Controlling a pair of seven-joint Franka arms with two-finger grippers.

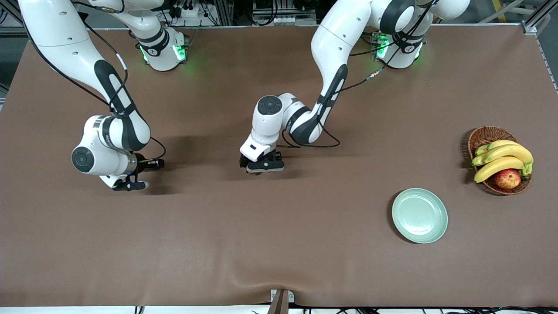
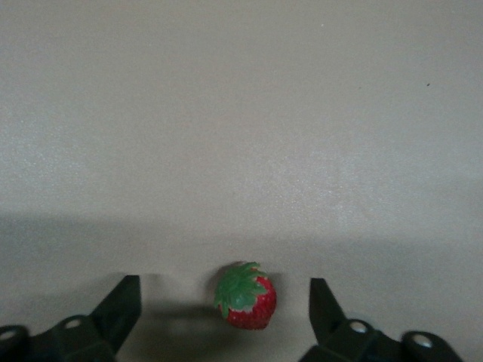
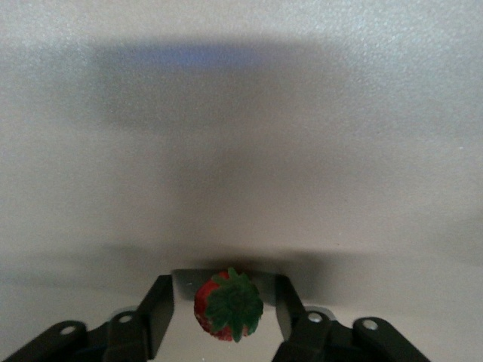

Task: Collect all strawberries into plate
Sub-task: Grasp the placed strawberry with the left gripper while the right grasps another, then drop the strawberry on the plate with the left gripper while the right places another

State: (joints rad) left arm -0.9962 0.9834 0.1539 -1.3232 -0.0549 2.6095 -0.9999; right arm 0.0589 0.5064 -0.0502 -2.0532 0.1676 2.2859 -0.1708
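**While the plate waits bare, two berries sit between jaws**

Nothing is on the plate yet. Left gripper, jaws spread, straddles a strawberry mid-table. Right gripper, jaws narrower, brackets another strawberry; contact unclear. No third berry is visible.

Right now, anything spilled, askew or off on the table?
Nothing stands out. The mint-green plate sits flat and bare, and the wicker basket is upright with its bananas and apple inside. Each gripper, left and right, brackets one intact strawberry.

Woven wicker basket; smooth glossy plate.
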